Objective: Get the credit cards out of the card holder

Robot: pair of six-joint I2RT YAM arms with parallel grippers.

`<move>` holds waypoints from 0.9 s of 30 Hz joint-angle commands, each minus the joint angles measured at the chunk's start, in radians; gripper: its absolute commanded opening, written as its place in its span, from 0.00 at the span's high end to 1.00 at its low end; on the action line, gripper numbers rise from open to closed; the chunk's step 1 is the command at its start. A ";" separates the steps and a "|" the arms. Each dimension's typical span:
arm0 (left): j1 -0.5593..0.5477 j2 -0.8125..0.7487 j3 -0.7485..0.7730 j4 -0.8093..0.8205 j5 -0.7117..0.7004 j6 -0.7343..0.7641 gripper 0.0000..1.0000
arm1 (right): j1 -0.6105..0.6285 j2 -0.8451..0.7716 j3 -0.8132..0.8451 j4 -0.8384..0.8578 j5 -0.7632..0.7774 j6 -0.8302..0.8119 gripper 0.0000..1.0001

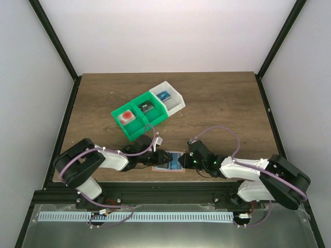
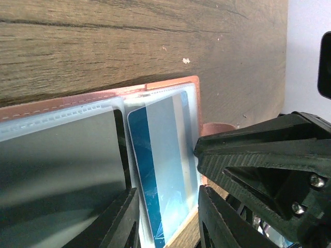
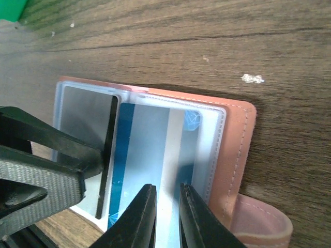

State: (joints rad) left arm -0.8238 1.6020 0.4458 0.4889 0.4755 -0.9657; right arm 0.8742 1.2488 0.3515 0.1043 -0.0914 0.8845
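The salmon-brown card holder (image 1: 168,169) lies open near the table's front edge, and both grippers meet over it. Its clear sleeves hold a pale blue credit card (image 2: 160,155) and a dark grey card (image 2: 62,160). My left gripper (image 2: 168,217) is open, its fingers straddling the end of the blue card's sleeve. My right gripper (image 3: 168,206) comes from the other side. Its jaws are almost shut, with the tips resting on the blue card (image 3: 150,150) and nothing pinched between them. The holder's leather rim (image 3: 238,144) shows to the right, and the left gripper (image 3: 36,155) lies over the grey card's sleeve.
A green-and-white three-compartment bin (image 1: 135,129) stands behind the grippers with a red block (image 1: 125,117), a black block (image 1: 146,107) and a blue block (image 1: 164,95) in it. The holder's strap tab (image 3: 258,222) sticks out beside my right fingers.
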 commanded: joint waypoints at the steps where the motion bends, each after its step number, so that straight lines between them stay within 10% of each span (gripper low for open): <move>1: -0.003 0.026 -0.016 0.002 -0.006 -0.001 0.66 | 0.008 0.034 0.012 0.016 0.027 0.010 0.85; 12: -0.003 0.070 -0.027 0.095 0.036 -0.052 0.66 | 0.008 0.074 -0.054 0.110 -0.033 0.041 0.86; 27: 0.015 0.014 -0.043 0.063 0.045 -0.059 1.00 | 0.006 0.062 -0.085 0.109 -0.010 0.071 0.87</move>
State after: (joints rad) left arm -0.8230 1.6478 0.4225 0.5808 0.5137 -1.0393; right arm 0.8742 1.3041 0.2920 0.2684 -0.1184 0.9371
